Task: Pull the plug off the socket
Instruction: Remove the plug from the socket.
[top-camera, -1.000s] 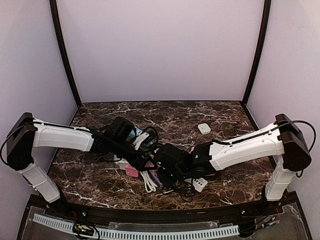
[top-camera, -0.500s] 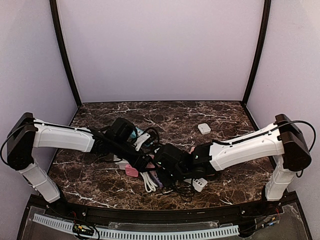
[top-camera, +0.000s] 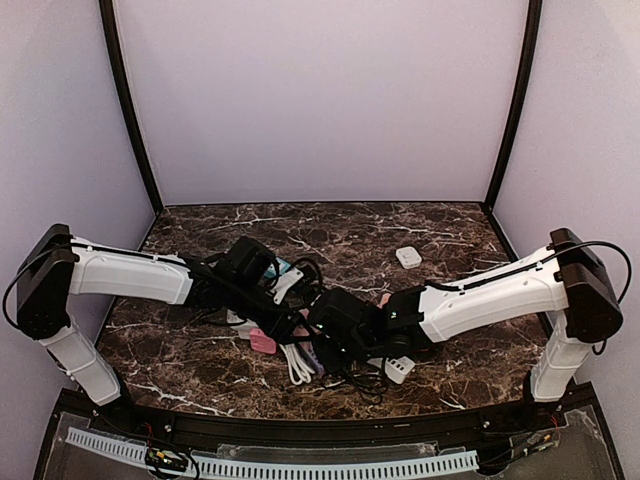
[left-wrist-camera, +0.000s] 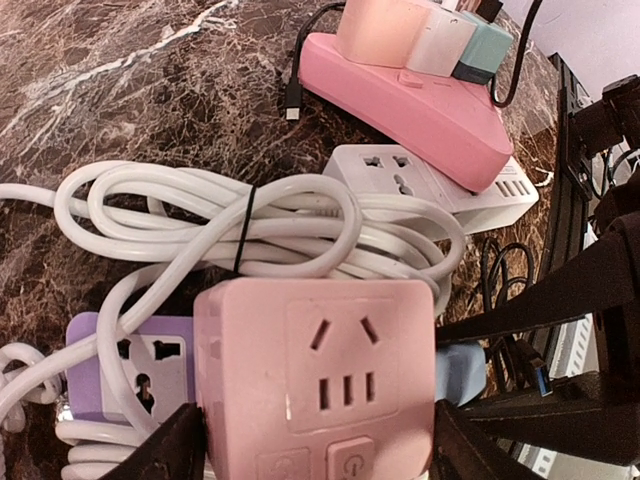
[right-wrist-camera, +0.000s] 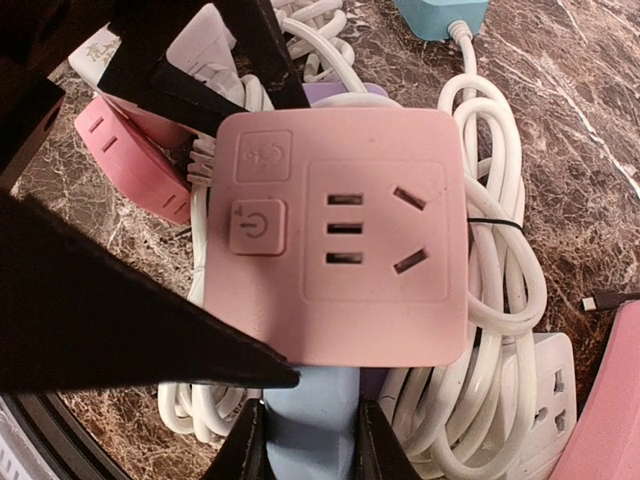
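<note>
The socket is a pink cube (left-wrist-camera: 315, 370) (right-wrist-camera: 340, 230) lying face up on a heap of cables. A light blue plug (right-wrist-camera: 305, 420) (left-wrist-camera: 458, 372) sticks out of one of its sides. My right gripper (right-wrist-camera: 305, 445) is shut on that plug, with a finger pressed on each flank. My left gripper (left-wrist-camera: 315, 445) straddles the cube, its dark fingers (left-wrist-camera: 175, 445) against two opposite sides, one just beside the plug. In the top view both grippers (top-camera: 297, 315) (top-camera: 322, 328) meet over the heap at the table's front middle, and they hide the cube.
A bundled white cable (left-wrist-camera: 250, 220) lies around the cube, over a purple socket (left-wrist-camera: 130, 365). Beyond are a white power strip (left-wrist-camera: 430, 180) and a pink power strip (left-wrist-camera: 420, 100) with adapters on it. A small white adapter (top-camera: 408, 257) sits alone further back on the right.
The left gripper's jaws have narrowed onto the pink cube and it has stayed in about the same place. The right arm and its grip on the plug have not changed.
</note>
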